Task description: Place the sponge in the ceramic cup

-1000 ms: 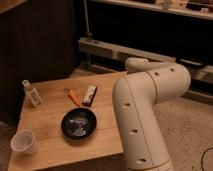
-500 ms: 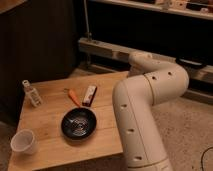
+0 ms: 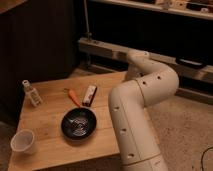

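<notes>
Ceramic cup (image 3: 22, 141) near front-left corner of table (image 3: 50, 107), pan (image 3: 78, 123) mid-table, claw out of view, state untellable

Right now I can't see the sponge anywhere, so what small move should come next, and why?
Probably ease the arm back off the table to uncover what it hides. No sponge shows, the gripper is out of view, and the arm's bulk covers the table's right side. The ceramic cup stands upright at the front-left corner, near the black pan.
</notes>
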You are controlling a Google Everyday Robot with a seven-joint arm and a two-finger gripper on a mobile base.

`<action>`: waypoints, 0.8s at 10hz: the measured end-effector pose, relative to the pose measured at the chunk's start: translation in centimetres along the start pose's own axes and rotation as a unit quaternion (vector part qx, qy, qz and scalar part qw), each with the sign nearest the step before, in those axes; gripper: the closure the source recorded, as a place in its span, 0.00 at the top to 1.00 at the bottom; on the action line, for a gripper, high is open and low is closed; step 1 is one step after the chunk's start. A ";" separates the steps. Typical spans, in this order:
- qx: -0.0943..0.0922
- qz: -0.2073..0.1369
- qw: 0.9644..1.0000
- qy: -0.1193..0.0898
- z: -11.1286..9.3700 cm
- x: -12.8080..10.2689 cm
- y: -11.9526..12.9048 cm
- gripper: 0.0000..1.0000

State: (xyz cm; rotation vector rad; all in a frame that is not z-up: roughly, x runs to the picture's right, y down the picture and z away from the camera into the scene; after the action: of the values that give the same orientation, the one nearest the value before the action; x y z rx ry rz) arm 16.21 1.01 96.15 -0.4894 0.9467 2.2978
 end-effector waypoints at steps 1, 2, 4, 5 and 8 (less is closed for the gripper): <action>-0.001 0.008 1.000 0.003 -0.1 0.2 0.0 0.56; -0.002 0.015 1.000 0.006 -0.1 0.4 -0.2 0.53; -0.005 0.026 1.000 0.011 0.2 0.9 -0.3 0.61; -0.005 0.030 0.999 0.012 0.4 1.0 -0.5 0.72; -0.001 0.046 0.999 0.005 0.2 1.2 -0.6 0.78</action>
State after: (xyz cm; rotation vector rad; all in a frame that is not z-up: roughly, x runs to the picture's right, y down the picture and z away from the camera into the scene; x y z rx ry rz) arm 15.69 2.00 95.33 -0.4682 0.9919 2.3804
